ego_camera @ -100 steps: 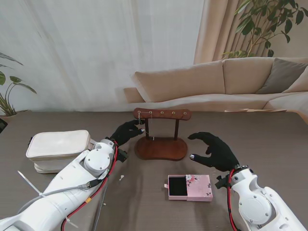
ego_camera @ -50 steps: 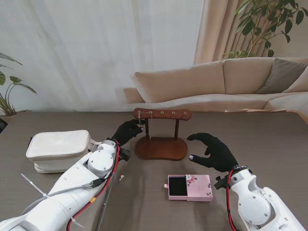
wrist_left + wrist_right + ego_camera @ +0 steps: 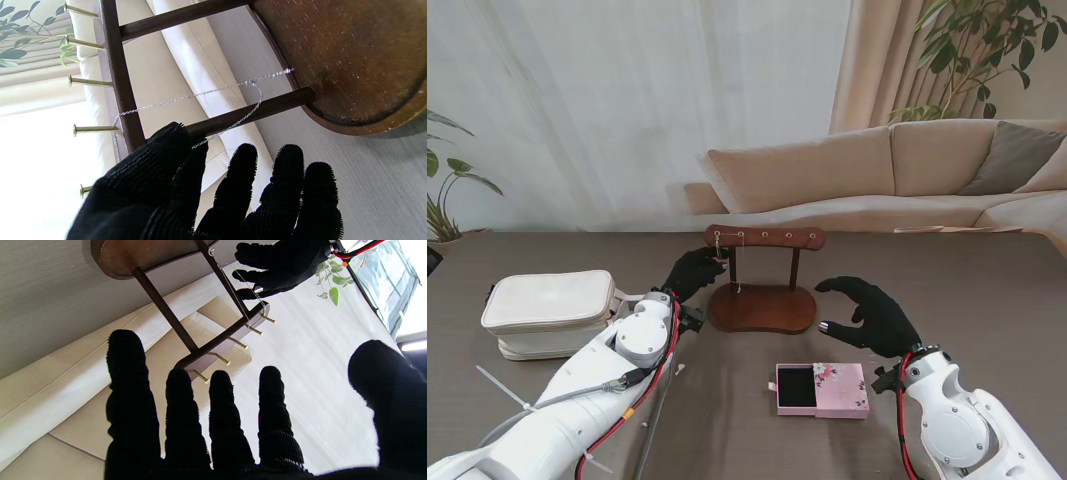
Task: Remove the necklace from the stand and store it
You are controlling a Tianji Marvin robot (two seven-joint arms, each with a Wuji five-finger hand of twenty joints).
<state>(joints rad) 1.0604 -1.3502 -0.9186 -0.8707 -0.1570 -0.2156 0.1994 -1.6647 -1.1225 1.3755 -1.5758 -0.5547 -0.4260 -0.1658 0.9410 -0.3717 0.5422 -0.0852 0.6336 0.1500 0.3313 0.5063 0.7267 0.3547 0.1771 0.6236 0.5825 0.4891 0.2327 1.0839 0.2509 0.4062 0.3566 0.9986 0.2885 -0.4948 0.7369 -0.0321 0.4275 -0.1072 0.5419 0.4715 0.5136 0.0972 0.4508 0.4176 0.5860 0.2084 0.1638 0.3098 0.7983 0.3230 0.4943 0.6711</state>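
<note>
Reaching for necklace w/ left hand to unhook it from stand; right hand spread, waiting nearby.

The wooden stand sits in the middle of the bench. The white pouch blocks the left edge. The pink box lies nearer to me. There is bare bench between the box and the stand, and toward the right edge.

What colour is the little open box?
Pink with a flower pattern, black inside: the box, clearest in the stand's view.
</note>
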